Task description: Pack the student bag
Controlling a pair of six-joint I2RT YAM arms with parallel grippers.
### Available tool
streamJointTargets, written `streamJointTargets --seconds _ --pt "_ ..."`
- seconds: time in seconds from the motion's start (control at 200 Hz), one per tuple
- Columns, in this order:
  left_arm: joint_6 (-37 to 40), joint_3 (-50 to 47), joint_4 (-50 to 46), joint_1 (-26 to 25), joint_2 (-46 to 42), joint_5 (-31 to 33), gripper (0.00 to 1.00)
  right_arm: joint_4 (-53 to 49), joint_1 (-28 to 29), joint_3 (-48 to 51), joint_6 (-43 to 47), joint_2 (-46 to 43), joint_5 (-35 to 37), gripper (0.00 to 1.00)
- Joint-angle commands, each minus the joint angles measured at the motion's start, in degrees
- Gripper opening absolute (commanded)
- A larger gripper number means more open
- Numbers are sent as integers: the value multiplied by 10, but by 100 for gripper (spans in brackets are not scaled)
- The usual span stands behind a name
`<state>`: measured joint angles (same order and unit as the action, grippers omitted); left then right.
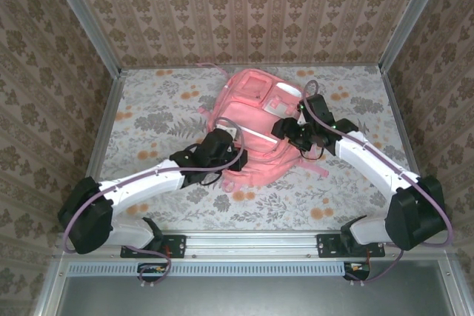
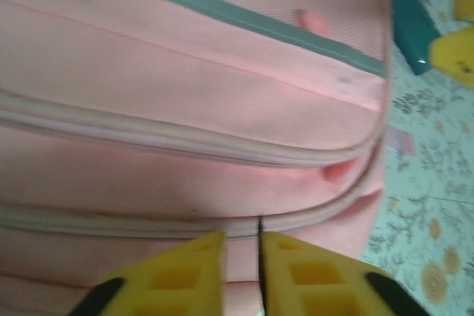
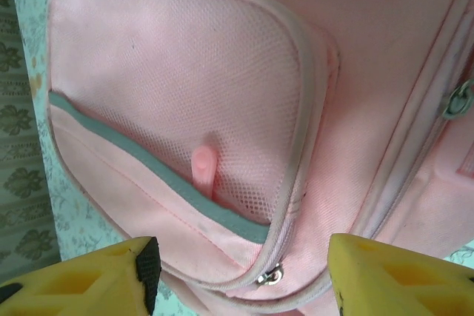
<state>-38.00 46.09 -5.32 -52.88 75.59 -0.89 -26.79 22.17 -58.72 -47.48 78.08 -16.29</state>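
The pink bag [image 1: 255,127] lies flat on the flowered table [image 1: 155,109], in the middle of the top view and toward the far side, with its front pockets facing up. Both arms reach in over it from the lower corners.

The left claw [image 1: 234,143] sits at the bag's lower left edge. In the left wrist view its yellow fingers [image 2: 185,275] are only a thin slit apart, just over a pale zip seam [image 2: 148,223] on the bag [image 2: 185,109], with nothing seen gripped between them. Part of the right claw shows at the upper right.

The right claw [image 1: 295,137] is over the bag's right side. In the right wrist view its claw [image 3: 241,264] is spread wide, its fingers at the lower corners above a mesh pocket [image 3: 185,86] with grey trim and a small metal zip pull [image 3: 272,275].
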Motion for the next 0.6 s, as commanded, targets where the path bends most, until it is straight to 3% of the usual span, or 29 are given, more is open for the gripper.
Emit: streamJointTargets --seconds 0.0,0.2,0.44,0.6 --pt "30 23 34 -10 7 -36 26 -11 4 -2 -7 12 -50 62" --pt "35 39 45 -23 28 -44 29 13 4 -10 -24 43 -44 54" --pt "37 50 49 -29 56 -41 31 20 3 -19 -27 72 -55 53" --pt "42 62 51 -28 74 -40 36 74 3 -21 -41 77 -110 36"
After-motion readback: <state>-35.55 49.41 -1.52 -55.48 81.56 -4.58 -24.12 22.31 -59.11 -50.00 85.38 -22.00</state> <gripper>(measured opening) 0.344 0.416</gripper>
